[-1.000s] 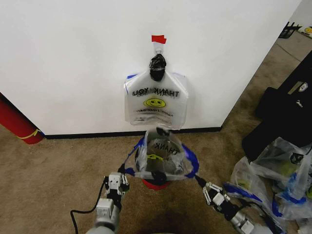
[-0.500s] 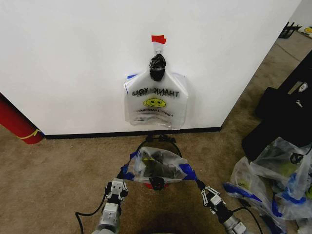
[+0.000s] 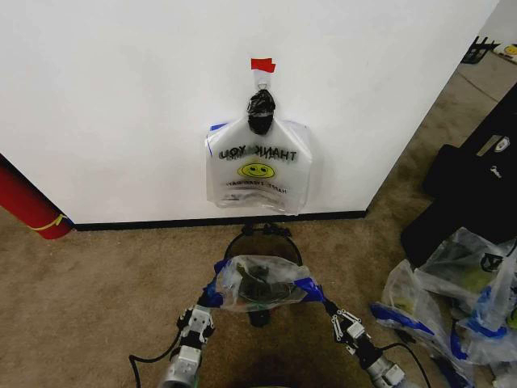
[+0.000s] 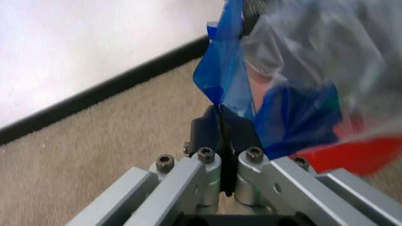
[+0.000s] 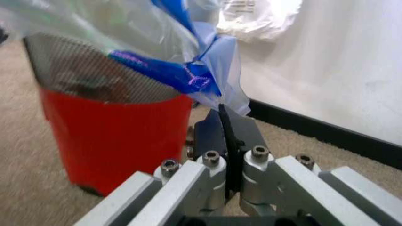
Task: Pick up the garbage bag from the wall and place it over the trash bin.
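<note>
The garbage bag (image 3: pixel 257 281), translucent with blue handles, hangs stretched between my two grippers, its open mouth spread over the near side of the trash bin (image 3: pixel 262 234). My left gripper (image 3: pixel 207 305) is shut on the bag's left blue handle (image 4: pixel 226 70). My right gripper (image 3: pixel 329 314) is shut on the right blue handle (image 5: pixel 201 77). In the right wrist view the trash bin (image 5: pixel 113 136) shows its red body and black mesh top, with the garbage bag (image 5: pixel 125 28) draped across the rim. Both pairs of jaws (image 4: pixel 221 117) (image 5: pixel 223 117) pinch thin plastic.
A matching bag (image 3: pixel 258 166) hangs on the white wall under a black knot and red tape (image 3: pixel 262 65). Heaped clear bags (image 3: pixel 460 291) and a black case (image 3: pixel 477 186) lie to the right. A red cylinder (image 3: pixel 28 202) leans at the left. Brown carpet surrounds the bin.
Both grippers have come down and back toward me with the bag. The bag, held upright before, has dropped and flattened across the bin's mouth.
</note>
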Robot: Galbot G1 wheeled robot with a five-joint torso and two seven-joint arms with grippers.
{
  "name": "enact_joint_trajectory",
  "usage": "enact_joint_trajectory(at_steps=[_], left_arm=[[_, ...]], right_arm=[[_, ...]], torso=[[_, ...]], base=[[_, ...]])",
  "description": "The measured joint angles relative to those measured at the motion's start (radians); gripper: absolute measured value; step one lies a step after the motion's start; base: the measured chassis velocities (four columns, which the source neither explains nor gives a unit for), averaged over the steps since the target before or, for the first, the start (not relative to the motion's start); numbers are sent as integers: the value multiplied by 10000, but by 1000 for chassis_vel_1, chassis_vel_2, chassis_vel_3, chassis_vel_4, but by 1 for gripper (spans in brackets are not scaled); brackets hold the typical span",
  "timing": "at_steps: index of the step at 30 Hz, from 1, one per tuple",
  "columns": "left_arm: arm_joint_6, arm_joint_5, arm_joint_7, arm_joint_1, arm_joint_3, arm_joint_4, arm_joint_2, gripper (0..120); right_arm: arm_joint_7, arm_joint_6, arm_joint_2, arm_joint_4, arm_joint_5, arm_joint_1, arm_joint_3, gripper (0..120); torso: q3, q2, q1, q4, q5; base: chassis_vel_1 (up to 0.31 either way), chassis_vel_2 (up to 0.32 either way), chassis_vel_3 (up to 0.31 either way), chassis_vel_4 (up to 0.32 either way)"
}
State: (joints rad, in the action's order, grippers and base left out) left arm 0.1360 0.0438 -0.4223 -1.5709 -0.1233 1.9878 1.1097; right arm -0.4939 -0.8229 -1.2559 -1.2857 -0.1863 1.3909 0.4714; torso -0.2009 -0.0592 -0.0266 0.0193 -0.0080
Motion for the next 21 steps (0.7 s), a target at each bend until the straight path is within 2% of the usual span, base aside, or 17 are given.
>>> enact_joint_trajectory(at_steps=[4,10,16,21], left_arm=[[220,-382,121,459,-75,71,1,0],[732,-770,580,972,-175,158,-505,0],[1012,-928,972,1057,-95,-71,-1168,0],[1162,-1199,1047,884,-36,-102,-1315,0]], right_arm=[[122,0,-77,-43,-640,-102,-147,0],[-35,219,-185,-68,-2004,-246,-484,0],[-219,1227,-244,-296,-3629,-282,-917,0],[408,2139,-269,-788,-4611,-242,-1327,0]], torso=[[-1,0,0,0,-1],[0,0,0,0,-2],[-1,0,0,0,-2],[-1,0,0,1,-2]], base=[[0,0,0,0],[0,0,0,0],[0,0,0,0],[0,0,0,0]])
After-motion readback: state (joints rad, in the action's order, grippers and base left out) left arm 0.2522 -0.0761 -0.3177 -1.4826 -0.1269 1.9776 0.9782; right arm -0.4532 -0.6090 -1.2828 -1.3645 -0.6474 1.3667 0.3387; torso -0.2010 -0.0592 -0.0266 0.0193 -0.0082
